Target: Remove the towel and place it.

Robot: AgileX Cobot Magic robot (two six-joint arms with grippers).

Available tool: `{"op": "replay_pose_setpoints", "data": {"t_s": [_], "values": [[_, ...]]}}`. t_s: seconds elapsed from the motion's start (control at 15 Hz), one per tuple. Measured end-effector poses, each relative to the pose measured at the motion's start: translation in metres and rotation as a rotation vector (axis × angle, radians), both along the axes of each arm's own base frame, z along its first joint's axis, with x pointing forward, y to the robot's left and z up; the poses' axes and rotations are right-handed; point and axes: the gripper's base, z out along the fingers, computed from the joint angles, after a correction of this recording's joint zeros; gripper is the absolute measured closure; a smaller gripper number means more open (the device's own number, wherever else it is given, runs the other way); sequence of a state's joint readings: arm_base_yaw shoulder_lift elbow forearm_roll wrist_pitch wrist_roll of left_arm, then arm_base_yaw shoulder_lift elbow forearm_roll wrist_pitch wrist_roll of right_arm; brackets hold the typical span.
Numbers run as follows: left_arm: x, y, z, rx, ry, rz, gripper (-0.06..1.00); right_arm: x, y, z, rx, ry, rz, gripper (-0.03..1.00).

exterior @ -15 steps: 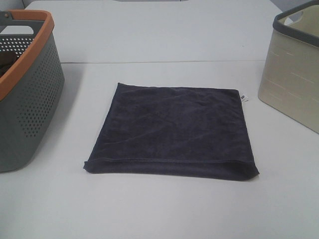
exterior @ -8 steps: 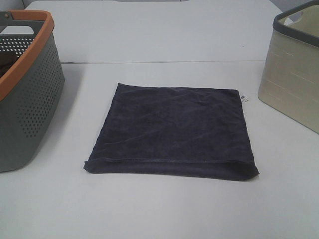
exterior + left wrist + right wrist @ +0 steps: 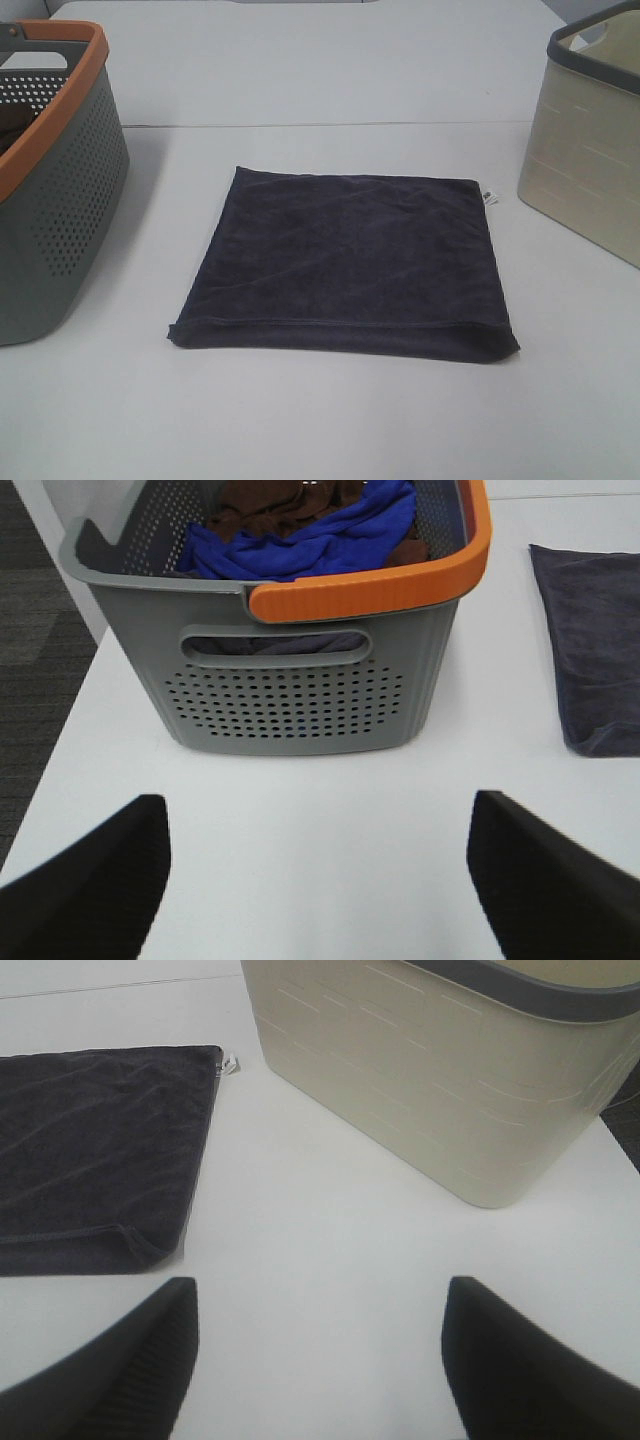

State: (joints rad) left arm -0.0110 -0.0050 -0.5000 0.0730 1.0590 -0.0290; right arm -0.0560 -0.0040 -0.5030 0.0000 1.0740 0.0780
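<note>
Nothing has moved: the dark navy square terry towel (image 3: 345,262) lies flat on the white table (image 3: 320,420). Left hand (image 3: 318,880) and right hand (image 3: 320,1355) both hover spread wide, empty.

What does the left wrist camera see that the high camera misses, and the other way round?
Only the left wrist view shows the blue cloth inside the grey basket, plus the open left hand. Only the high view shows the beige bin and the whole towel. Both show the basket, the towel and the white table.
</note>
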Motion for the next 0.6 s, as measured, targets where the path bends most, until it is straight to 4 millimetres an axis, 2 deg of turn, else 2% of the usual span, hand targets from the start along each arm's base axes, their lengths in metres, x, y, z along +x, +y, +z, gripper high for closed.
{"op": "replay_pose_setpoints", "data": {"t_s": [0.6], "values": [[0.0007,-0.0031,0.0000,-0.030,-0.007,-0.023,0.17,0.0004,0.0000,0.0001,-0.014,-0.003,0.009,0.35]]}}
